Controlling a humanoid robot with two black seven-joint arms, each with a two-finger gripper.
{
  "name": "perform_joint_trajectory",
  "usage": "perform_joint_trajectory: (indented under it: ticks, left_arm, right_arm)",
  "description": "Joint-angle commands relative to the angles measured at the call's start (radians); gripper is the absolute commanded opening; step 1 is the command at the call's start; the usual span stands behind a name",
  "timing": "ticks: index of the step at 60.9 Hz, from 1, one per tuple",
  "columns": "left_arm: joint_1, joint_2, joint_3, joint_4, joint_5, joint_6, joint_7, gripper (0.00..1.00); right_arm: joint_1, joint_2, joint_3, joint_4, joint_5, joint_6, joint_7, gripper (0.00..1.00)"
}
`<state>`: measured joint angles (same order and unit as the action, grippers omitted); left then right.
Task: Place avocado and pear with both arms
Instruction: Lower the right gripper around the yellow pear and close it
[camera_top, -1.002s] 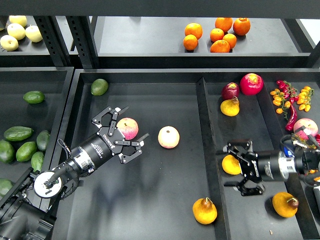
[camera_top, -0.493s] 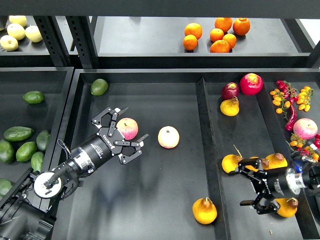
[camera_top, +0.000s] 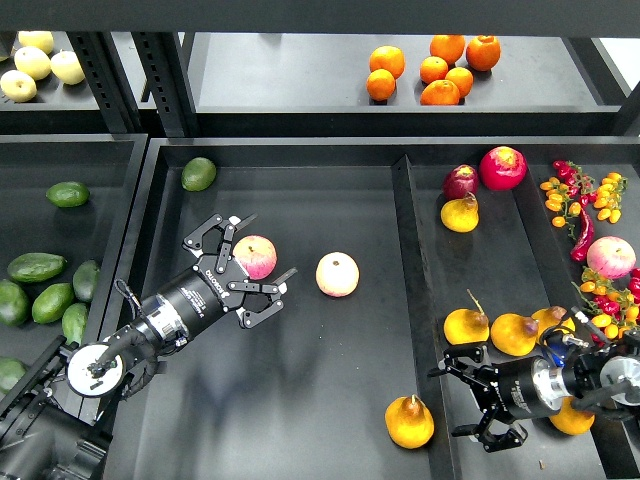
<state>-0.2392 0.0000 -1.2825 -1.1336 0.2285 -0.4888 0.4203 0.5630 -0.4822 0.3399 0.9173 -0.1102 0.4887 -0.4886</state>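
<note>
My left gripper (camera_top: 254, 262) is open in the middle tray, its fingers standing on either side of a pink-and-yellow apple (camera_top: 256, 256). Dark green avocados lie in the left bin, one alone (camera_top: 67, 194) and a longer one (camera_top: 37, 267) among several; I cannot tell which is the task's. My right gripper (camera_top: 452, 402) is open and empty at the front of the right tray. A yellow-orange pear (camera_top: 410, 421) with a brown stem lies just left of it, across the divider in the middle tray. More pears (camera_top: 467, 326) (camera_top: 514, 335) lie just behind the gripper.
A second apple (camera_top: 337, 274) and a rounder light green avocado (camera_top: 198, 173) lie in the middle tray. The right tray also holds a pear (camera_top: 460, 213) and red fruit (camera_top: 502, 167); chillies and small tomatoes (camera_top: 582, 198) are in the bin further right. Oranges (camera_top: 440, 70) sit on the back shelf.
My right gripper has moved toward the front and a little left, away from the pears, still open and empty. Pears that the arm hid now show. My left arm has not moved.
</note>
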Motion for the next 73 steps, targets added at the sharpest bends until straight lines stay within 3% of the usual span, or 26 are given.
perform_joint_trajectory:
  ticks: [1,40,73]
  left_arm:
    - [0.000,0.000,0.000,0.000,0.000,0.000,0.000,0.99]
    - [0.001,0.000,0.000,0.000,0.000,0.000,0.002,0.99]
    - [0.021,0.000,0.006,-0.005,0.000,0.000,0.002,0.99]
  right_arm:
    - [-0.003,0.022,0.002,-0.018,0.000,0.000,0.000,0.98]
    - [-0.015,0.083,0.011,-0.080,-0.022,0.000,0.000,0.96]
    - [-0.015,0.096,0.016,-0.081,-0.022,0.000,0.000,0.76]
